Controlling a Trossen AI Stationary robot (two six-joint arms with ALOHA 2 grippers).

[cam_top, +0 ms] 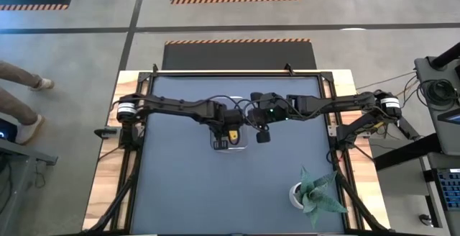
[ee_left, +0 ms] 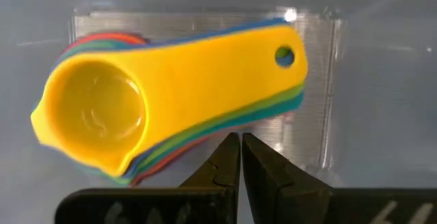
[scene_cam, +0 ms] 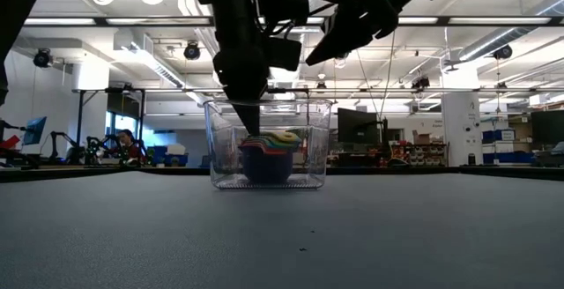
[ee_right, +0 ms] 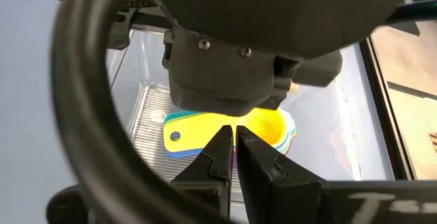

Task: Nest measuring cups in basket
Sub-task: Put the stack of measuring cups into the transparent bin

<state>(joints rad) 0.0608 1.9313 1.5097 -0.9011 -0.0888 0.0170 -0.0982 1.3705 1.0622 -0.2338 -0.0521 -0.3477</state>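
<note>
The measuring cups (ee_left: 164, 94) sit stacked, yellow on top, inside the basket (scene_cam: 269, 144) at mid-table; left gripper (ee_left: 240, 157) hangs pinched empty over them; right gripper (ee_right: 233, 149), likewise closed, just beyond; lift both straight up, I judge.

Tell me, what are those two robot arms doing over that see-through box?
They are stacking colourful measuring cups inside the clear basket. The cups already sit nested in it, with the yellow one on top. The left gripper hangs just above the stack with its fingers shut, holding nothing. The right gripper is close beside it over the basket, also shut and empty. A potted plant stands off near the table's corner.
</note>
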